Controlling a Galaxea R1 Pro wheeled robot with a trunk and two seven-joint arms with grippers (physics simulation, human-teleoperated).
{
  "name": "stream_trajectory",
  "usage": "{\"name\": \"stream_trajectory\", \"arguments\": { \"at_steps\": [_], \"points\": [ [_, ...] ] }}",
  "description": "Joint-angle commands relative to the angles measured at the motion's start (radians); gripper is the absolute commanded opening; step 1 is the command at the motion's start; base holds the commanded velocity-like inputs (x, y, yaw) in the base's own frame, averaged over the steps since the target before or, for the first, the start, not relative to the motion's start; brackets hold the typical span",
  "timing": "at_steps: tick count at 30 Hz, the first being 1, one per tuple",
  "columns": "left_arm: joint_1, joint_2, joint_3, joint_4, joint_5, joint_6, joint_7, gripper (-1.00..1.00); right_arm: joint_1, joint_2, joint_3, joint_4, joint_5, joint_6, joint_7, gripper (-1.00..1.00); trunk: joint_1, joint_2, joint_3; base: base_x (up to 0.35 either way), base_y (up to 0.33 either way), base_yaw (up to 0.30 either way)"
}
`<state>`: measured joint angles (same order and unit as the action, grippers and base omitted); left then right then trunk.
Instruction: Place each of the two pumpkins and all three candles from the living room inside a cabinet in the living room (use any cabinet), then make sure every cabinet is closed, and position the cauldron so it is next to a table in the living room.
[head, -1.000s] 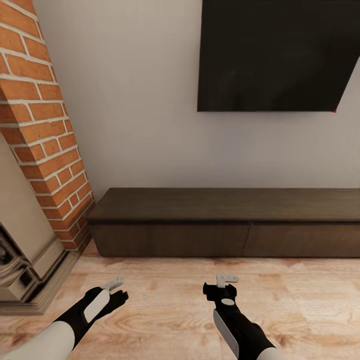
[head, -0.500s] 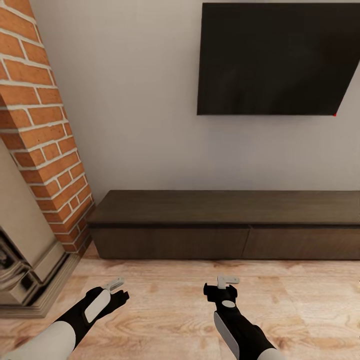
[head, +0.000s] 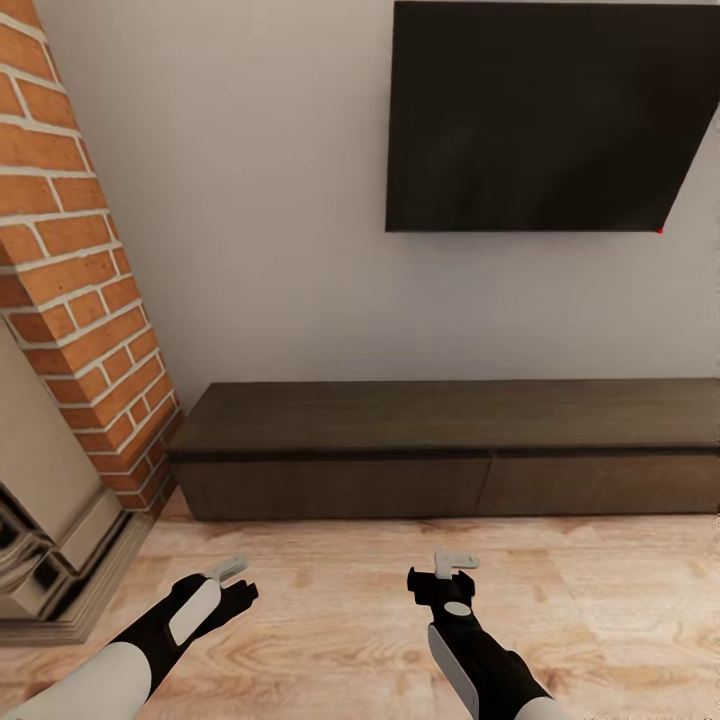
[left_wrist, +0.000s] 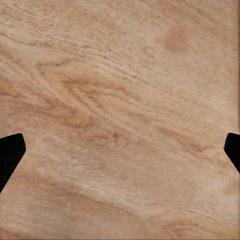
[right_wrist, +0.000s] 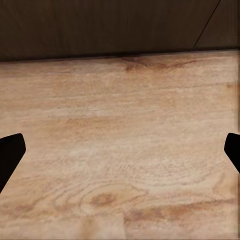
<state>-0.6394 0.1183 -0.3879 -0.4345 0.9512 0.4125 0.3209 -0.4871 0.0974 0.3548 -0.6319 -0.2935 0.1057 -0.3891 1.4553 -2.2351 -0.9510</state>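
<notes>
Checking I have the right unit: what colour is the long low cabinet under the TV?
Dark brown wood, the cabinet, clearest in the head view.

big black tv (head: 545, 115) mounted on a plain pale grey wall (head: 260, 200), screen totally dark with a tiny red dot at its lower right corner. off to the left there's a red brick chimney column (head: 75, 270) with a beige fireplace surround (head: 45, 520) at its base, and light wood-grain flooring (head: 330, 600) runs across the bottom.
</notes>
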Motion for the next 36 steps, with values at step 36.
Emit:
{"name": "stream_trajectory", "arguments": {
  "at_steps": [36],
  "points": [
    [0.001,0.003,-0.008,-0.003,0.012,0.002,0.009,1.00,-0.001,-0.001,0.007,0.020,-0.004,-0.001,-0.006,1.00,-0.138,0.252,0.056,-0.052,0.000,-0.116]
  ]
}}
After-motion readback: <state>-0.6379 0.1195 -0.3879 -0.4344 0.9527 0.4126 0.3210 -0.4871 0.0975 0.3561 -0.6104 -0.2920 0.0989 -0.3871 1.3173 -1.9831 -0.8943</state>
